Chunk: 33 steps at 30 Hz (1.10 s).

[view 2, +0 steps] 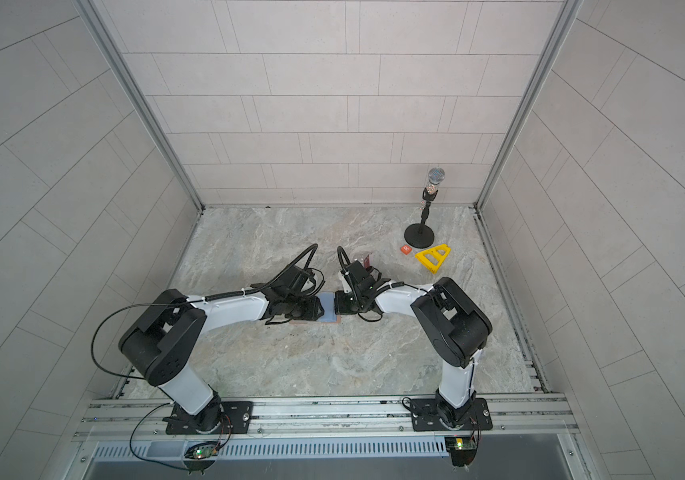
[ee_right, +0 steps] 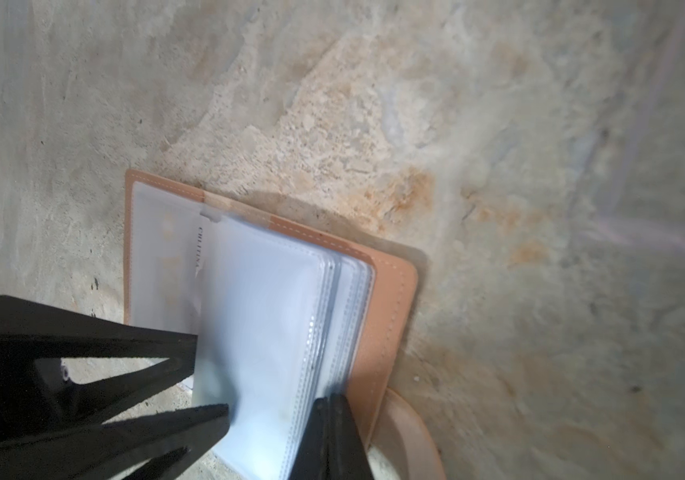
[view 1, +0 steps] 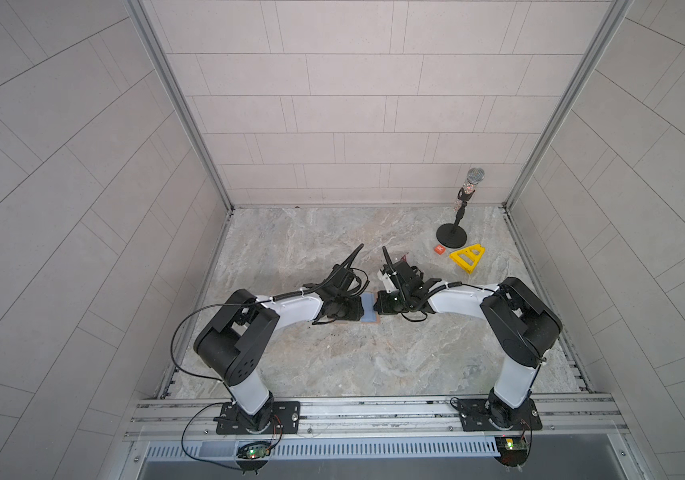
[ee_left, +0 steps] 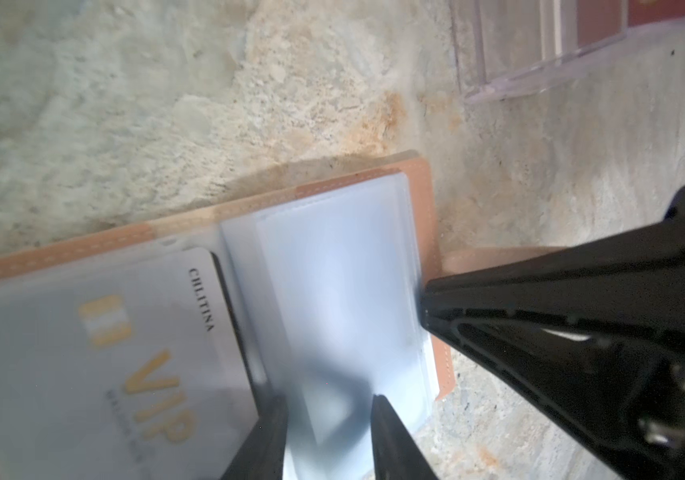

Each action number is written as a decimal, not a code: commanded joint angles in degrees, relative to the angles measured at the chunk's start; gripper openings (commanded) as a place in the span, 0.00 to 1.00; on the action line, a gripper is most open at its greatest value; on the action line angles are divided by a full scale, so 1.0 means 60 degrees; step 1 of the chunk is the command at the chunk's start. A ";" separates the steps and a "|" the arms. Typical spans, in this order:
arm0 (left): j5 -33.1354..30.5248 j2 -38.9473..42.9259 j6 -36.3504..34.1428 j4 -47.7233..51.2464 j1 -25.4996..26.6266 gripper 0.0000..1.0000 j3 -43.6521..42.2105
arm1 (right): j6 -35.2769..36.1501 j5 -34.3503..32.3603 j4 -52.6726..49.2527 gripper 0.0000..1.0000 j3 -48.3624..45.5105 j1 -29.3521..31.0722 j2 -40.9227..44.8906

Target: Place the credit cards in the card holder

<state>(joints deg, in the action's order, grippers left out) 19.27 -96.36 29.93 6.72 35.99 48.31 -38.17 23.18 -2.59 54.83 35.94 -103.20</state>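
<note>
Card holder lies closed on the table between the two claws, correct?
Not closed. The card holder lies open, clear sleeves fanned out, on the table between the left claw and right claw. The right wrist view shows it.

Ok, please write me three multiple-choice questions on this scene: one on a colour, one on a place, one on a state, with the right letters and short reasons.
1. What colour is the cover of the card holder? A) black B) tan-pink C) green
2. Where does the orange tile lie? A) beside the yellow frame B) on the card holder C) on top of the yellow frame
3. How is the card holder? A) snapped shut B) lifted in the air C) lying open on the table

1 B: the stitched cover shows tan-pink.
2 A: the tile rests next to the frame.
3 C: its clear sleeves are fanned out.
</note>
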 commanded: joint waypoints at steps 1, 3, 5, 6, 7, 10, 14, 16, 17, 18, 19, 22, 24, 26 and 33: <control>0.0359 -0.0246 0.0062 -0.0387 0.0065 0.34 0.0173 | -0.0098 0.0121 0.0093 0.06 -0.0100 0.0044 -0.0246; 0.0363 -0.0253 0.0068 -0.0402 0.0065 0.31 0.0165 | -0.0101 0.0136 0.0106 0.06 -0.0114 0.0045 -0.0269; 0.0341 -0.0215 0.0077 -0.0431 0.0066 0.28 0.0137 | -0.0112 0.0164 0.0123 0.06 -0.0115 0.0045 -0.0282; 0.0333 -0.0195 0.0074 -0.0432 0.0067 0.26 0.0138 | -0.0110 0.0165 0.0138 0.06 -0.0129 0.0045 -0.0279; 0.0334 -0.0179 0.0071 -0.0432 0.0068 0.25 0.0122 | -0.0112 0.0165 0.0139 0.05 -0.0129 0.0045 -0.0280; 0.0279 -0.0087 0.0071 -0.0417 0.0059 0.21 0.0070 | -0.0111 0.0159 0.0142 0.05 -0.0129 0.0045 -0.0298; 0.0048 0.0156 0.0036 -0.0318 0.0067 0.17 -0.0072 | -0.0072 -0.0027 0.0037 0.05 -0.0159 0.0052 -0.0168; -0.0015 0.0290 0.0036 -0.0327 0.0059 0.16 -0.0176 | -0.0029 -0.0154 -0.0036 0.05 -0.0187 0.0045 -0.0021; -0.0066 0.0349 0.0036 -0.0343 0.0052 0.16 -0.0227 | 0.0006 -0.0199 -0.0088 0.05 -0.0197 0.0045 0.0062; -0.0103 0.0397 0.0053 -0.0356 0.0052 0.17 -0.0290 | 0.0045 -0.0272 -0.0140 0.05 -0.0196 0.0045 0.0131; -0.0142 0.0426 0.0066 -0.0372 0.0052 0.17 -0.0335 | 0.0074 -0.0317 -0.0165 0.05 -0.0200 0.0049 0.0235; -0.0209 0.0499 0.0121 -0.0443 0.0030 0.17 -0.0480 | 0.0162 -0.0378 -0.0213 0.06 -0.0207 0.0045 0.0493; -0.0208 0.0524 0.0179 -0.0558 0.0010 0.17 -0.0559 | 0.0237 -0.0348 -0.0217 0.06 -0.0217 0.0045 0.0636; -0.0113 0.0532 0.0262 -0.0719 -0.0034 0.16 -0.0667 | 0.0310 -0.0266 -0.0206 0.06 -0.0203 0.0045 0.0735; -0.0040 0.0608 0.0474 -0.1015 -0.0143 0.16 -0.0908 | 0.0400 -0.0230 -0.0230 0.08 -0.0255 0.0058 0.0944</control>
<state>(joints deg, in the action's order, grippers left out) 19.03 -94.13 32.08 1.52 35.51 43.94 -36.64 22.06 -3.03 53.91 35.99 -98.96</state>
